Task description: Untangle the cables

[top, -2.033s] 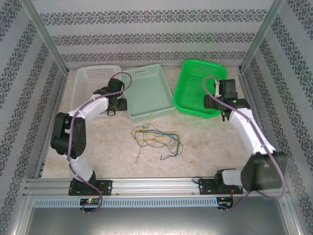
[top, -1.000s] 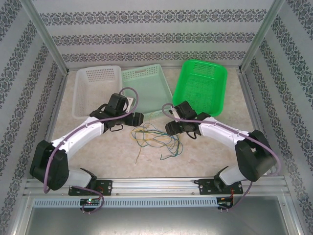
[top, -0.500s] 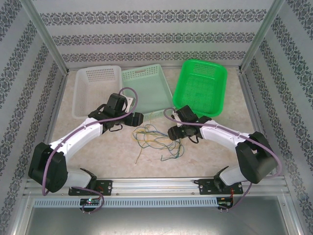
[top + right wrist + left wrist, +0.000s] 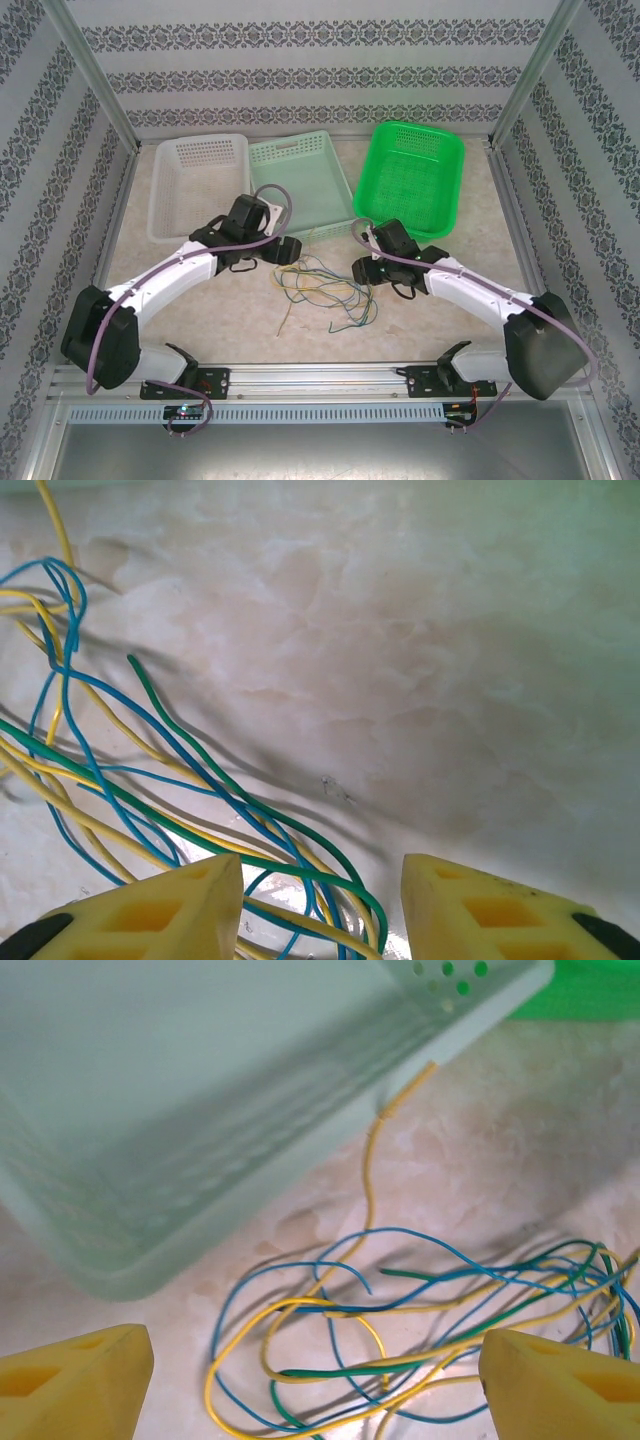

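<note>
Marbled tabletop, patterned walls all round, three baskets lined up at the back.
White basket, pale-green basket and bright-green basket sit side by side. The cables sprawl on the table just in front, one yellow end touching the pale-green wall. The left gripper hovers with its jaws wide apart, and the right gripper has its jaws apart astride the strands.

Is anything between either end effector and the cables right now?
Nothing visible. The left end effector hovers open over the cables, and strands lie between the open fingers of the right end effector.
</note>
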Controlling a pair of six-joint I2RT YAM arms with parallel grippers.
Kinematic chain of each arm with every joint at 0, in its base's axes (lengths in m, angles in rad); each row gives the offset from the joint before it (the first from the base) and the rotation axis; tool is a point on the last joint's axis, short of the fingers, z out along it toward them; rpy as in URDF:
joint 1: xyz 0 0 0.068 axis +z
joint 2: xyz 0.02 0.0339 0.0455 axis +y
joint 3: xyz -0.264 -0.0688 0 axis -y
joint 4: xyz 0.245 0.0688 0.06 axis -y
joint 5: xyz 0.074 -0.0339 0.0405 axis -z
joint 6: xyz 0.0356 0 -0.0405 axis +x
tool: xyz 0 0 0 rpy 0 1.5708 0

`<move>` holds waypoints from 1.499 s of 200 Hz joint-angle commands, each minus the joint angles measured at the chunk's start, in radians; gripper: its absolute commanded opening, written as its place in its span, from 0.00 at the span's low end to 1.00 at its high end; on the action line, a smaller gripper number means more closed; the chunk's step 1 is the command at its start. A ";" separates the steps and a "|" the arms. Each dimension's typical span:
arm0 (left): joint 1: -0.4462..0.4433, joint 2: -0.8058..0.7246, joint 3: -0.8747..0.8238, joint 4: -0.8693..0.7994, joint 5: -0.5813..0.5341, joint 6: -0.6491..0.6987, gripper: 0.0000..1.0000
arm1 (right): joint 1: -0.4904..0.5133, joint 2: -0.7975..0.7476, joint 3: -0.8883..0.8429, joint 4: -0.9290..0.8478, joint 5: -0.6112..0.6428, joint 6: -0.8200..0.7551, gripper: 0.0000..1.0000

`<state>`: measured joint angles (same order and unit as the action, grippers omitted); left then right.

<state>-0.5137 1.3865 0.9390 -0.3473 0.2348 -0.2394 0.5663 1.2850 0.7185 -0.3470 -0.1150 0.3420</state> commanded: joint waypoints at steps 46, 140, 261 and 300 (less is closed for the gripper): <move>-0.071 0.127 0.035 0.047 0.008 -0.185 0.84 | 0.129 0.079 0.057 0.077 0.088 -0.079 0.68; -0.090 0.411 0.216 0.077 -0.058 -0.277 0.80 | 0.184 0.165 -0.029 0.243 0.066 -0.100 0.49; -0.094 0.538 0.311 0.100 -0.040 -0.265 0.44 | 0.245 0.077 -0.096 0.263 0.156 -0.127 0.14; -0.095 0.494 0.278 0.080 -0.076 -0.262 0.35 | 0.244 0.038 -0.096 0.236 0.249 -0.095 0.02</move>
<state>-0.5957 1.9186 1.2289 -0.2680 0.1810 -0.5060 0.8032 1.3731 0.6319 -0.1020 0.0448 0.2325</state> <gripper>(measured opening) 0.347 0.062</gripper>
